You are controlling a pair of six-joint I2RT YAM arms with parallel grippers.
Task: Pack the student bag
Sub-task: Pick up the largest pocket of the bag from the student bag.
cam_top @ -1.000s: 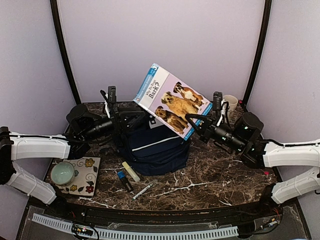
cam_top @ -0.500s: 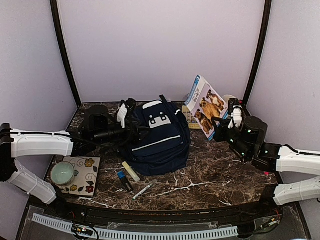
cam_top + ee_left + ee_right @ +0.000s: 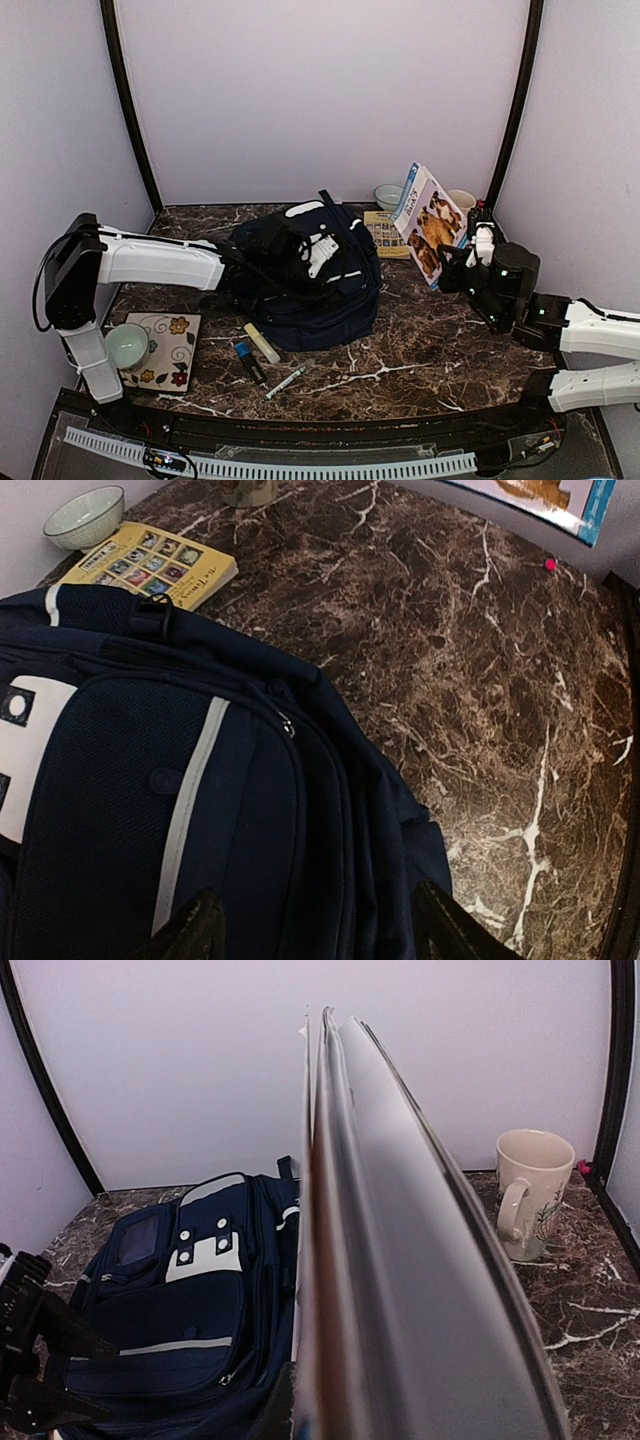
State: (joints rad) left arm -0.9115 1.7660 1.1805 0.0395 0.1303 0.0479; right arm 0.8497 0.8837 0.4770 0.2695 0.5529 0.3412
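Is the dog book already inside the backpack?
No, the right tool holds the dog book upright, right of the backpack.

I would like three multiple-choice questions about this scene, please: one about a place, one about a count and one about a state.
1. Where does the yellow book lie?
A. On the table, beyond the student bag
B. On top of the bag
C. At the near table edge

2. How many writing tools lie in front of the bag?
A. Two
B. Three
C. Five

3. How are the right jaws?
A. Open and empty
B. Shut on the dog book, held upright
C. Shut on the bag's strap

Answers: 1 A, the top view shows it flat there; 2 B, a highlighter, a blue marker and a white pen; 3 B, the book stands on edge in them.
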